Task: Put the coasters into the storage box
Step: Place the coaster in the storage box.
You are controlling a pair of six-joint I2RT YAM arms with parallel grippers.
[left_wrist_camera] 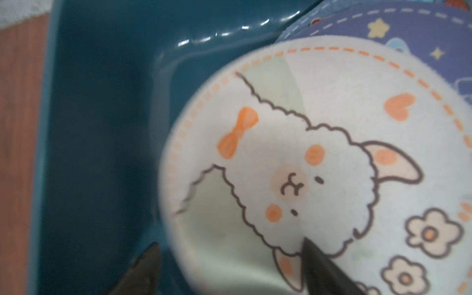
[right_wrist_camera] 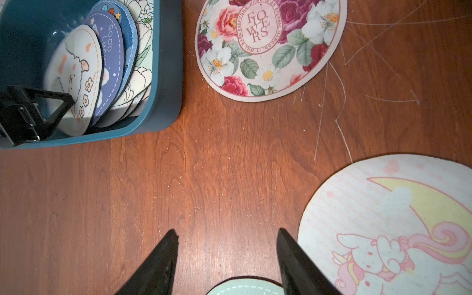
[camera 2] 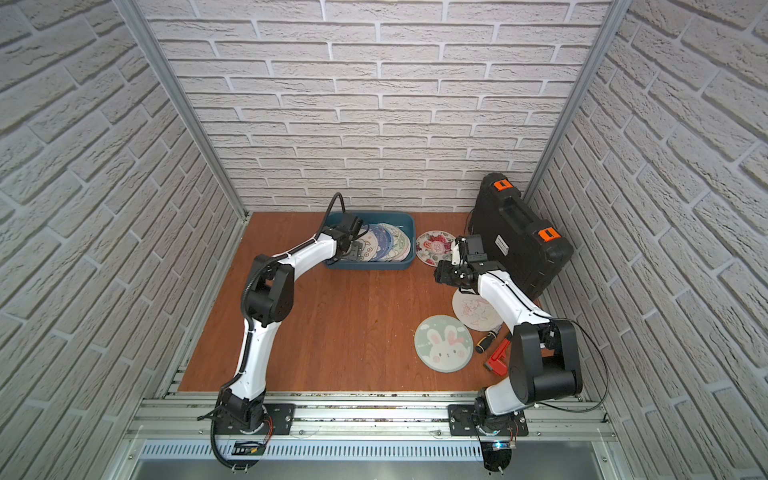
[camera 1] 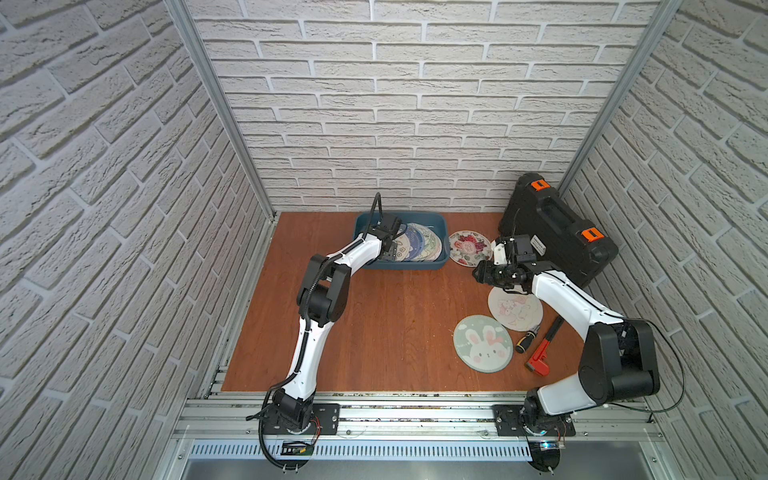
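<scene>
Teal storage box | left pincer spread, sheep coaster loose beneath | right pincer parted, empty

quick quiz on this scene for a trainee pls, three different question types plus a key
1. How many coasters lie on the table outside the box? A one, B three, C six.
2. True or false: the right tool grips a coaster.
3. Fill in: the left tool hangs open over the ____.

Key:
1. B: rose, unicorn, bunny.
2. False: its jaws are open and empty.
3. box
</scene>
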